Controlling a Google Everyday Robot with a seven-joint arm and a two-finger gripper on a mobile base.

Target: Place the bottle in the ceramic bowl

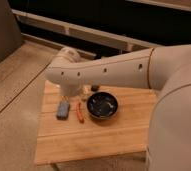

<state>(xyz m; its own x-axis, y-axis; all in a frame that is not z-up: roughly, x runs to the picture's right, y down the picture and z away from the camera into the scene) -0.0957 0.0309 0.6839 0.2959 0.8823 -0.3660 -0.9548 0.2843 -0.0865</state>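
The black glossy ceramic bowl (102, 105) sits on the wooden table (99, 137), right of centre, with pale glints inside. My white arm reaches in from the right and bends down at the table's back left. The gripper (71, 96) hangs below that bend, just left of the bowl, mostly hidden by the arm. A small pale object (84, 91) peeks out between the gripper and the bowl's back rim. I cannot tell whether it is the bottle.
A blue-grey flat object (63, 110) lies at the left of the table, with a thin orange-red item (80, 113) beside it. A small dark object (95, 88) sits behind the bowl. My arm's bulk (174, 115) covers the right side. A speckled floor surrounds the table.
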